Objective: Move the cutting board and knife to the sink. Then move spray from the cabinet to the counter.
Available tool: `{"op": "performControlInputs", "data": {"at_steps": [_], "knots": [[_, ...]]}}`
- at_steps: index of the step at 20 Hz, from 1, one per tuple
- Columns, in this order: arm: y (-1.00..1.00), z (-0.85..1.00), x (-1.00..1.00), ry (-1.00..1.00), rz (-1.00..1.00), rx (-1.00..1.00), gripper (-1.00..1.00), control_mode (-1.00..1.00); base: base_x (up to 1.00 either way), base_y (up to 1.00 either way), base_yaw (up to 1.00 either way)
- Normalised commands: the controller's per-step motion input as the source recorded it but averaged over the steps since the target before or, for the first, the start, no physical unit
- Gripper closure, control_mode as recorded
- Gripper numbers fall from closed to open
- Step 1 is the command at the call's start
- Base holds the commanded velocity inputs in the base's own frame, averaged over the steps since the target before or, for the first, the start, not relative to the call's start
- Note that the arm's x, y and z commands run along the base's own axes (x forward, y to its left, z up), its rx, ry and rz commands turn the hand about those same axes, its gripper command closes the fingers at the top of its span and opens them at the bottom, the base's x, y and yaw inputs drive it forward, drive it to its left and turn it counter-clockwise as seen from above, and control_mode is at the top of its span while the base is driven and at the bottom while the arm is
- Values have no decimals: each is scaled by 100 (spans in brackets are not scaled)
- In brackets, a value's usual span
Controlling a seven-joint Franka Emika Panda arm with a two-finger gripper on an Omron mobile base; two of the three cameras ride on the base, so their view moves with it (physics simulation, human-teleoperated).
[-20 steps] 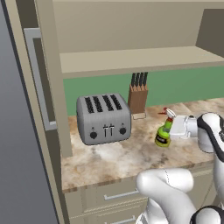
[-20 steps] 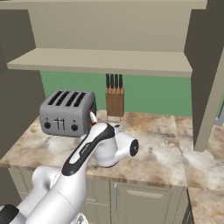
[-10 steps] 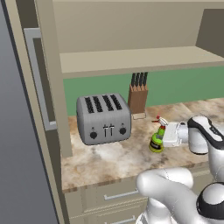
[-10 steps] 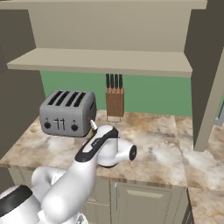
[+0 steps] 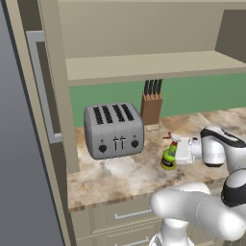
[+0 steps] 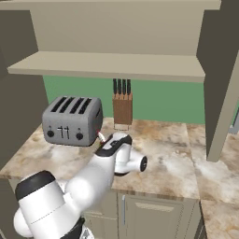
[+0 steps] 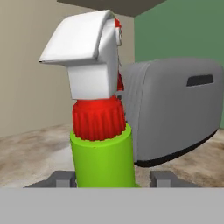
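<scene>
Meanwhile, in the left base view, the spray (image 5: 169,156) stands upright on the counter (image 5: 120,173), its base seemingly down on the stone, with the gripper (image 5: 178,150) reaching in sideways and its jaws partly closed around the bottle; the toaster (image 5: 114,130) sits near on the far side, the knife block (image 5: 152,106) behind. From the right base view, the arm hides the bottle, with the cabinet (image 6: 112,63) shelf overhead. Through the hand view, the green neck rises between both fingertips (image 7: 61,178), long axis vertical; releasing and backing straight away from the toaster looks the safe exit
</scene>
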Motion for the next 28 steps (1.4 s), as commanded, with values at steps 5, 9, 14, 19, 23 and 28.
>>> {"op": "performControlInputs", "data": {"at_steps": [5, 9, 14, 19, 23, 28], "knots": [[-4, -22, 18, -1, 2, 0, 100, -100, 0, 0, 0], [-3, -24, 19, -2, 1, 0, 100, -100, 0, 0, 0], [0, -29, 11, -1, 0, 0, 100, -100, 0, 0, 0], [1, -37, 0, -5, 0, -2, 100, -100, 0, 0, 0], [0, -41, -4, -7, 0, -3, 100, -100, 0, 0, 0], [0, -42, -6, -9, 0, -3, 100, -100, 0, 0, 0]]}}
